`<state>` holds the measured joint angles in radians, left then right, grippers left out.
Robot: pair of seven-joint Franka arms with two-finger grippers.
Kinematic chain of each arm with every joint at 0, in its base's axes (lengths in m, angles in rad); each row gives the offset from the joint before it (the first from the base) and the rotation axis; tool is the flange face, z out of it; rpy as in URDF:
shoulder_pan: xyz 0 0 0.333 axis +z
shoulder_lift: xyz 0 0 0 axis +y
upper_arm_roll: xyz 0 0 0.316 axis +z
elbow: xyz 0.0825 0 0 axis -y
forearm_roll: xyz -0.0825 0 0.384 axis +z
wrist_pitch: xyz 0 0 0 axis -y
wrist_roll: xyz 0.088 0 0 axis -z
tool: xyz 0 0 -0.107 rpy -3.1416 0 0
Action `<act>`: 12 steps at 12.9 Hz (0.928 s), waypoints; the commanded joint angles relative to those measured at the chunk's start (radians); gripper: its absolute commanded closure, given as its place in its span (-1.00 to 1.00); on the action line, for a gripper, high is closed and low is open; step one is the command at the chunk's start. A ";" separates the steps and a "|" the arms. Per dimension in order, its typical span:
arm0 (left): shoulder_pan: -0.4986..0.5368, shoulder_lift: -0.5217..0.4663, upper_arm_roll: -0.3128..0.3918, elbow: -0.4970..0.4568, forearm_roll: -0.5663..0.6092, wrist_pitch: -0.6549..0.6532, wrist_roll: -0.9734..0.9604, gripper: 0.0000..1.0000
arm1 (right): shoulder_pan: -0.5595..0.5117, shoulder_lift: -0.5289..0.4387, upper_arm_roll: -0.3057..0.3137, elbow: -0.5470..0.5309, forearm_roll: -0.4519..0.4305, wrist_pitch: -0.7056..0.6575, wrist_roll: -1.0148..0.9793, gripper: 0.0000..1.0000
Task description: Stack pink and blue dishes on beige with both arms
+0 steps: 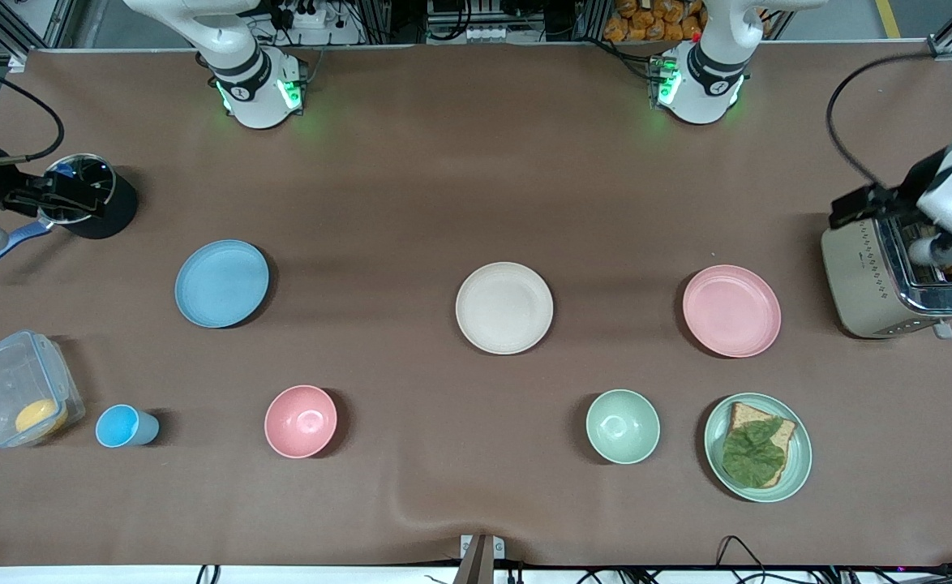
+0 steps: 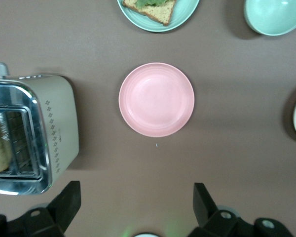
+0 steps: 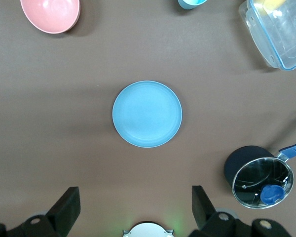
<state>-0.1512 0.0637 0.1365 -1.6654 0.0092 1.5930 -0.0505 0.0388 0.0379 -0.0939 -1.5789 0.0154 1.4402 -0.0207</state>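
Observation:
The light blue plate (image 1: 221, 283) lies toward the right arm's end of the table. At the middle rests the beige plate (image 1: 504, 307), and the pink plate (image 1: 731, 311) lies toward the left arm's end. All three are flat on the brown cloth and apart from each other. In the left wrist view my left gripper (image 2: 136, 192) hangs high and open over bare cloth between its base and the pink plate (image 2: 156, 99). My right gripper (image 3: 134, 193) hangs high and open in the same way, near the blue plate (image 3: 147, 114). Neither holds anything.
A toaster (image 1: 898, 276) with bread in it stands beside the pink plate. Nearer the camera are a green plate with bread and lettuce (image 1: 758, 447), a green bowl (image 1: 623, 426), a pink bowl (image 1: 301, 421), a blue cup (image 1: 123, 426) and a clear box (image 1: 18, 389). A lidded pot (image 1: 91, 195) stands near the blue plate.

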 commanded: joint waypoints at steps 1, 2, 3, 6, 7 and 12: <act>0.031 -0.024 -0.003 -0.156 0.021 0.135 -0.025 -1.00 | -0.028 0.022 -0.006 -0.001 -0.020 -0.004 0.002 -1.00; 0.044 -0.028 -0.008 -0.222 0.020 0.224 -0.023 -1.00 | -0.071 0.040 -0.004 -0.010 -0.003 -0.006 0.001 -1.00; 0.042 -0.024 -0.008 -0.272 0.020 0.283 -0.023 -1.00 | -0.100 0.057 -0.004 -0.018 -0.003 0.002 -0.025 -1.00; 0.048 0.063 -0.006 -0.359 0.018 0.467 -0.023 -1.00 | -0.166 0.079 -0.004 -0.108 -0.002 0.101 -0.133 -1.00; 0.062 0.089 -0.006 -0.363 0.020 0.499 -0.025 -1.00 | -0.198 0.079 -0.003 -0.151 0.006 0.139 -0.162 -1.00; 0.128 0.249 -0.009 -0.364 0.018 0.663 -0.011 -1.00 | -0.267 0.106 -0.004 -0.453 0.122 0.481 -0.340 -1.00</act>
<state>-0.0628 0.2669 0.1368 -2.0349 0.0106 2.2016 -0.0610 -0.2109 0.1503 -0.1125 -1.9074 0.0841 1.8136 -0.3079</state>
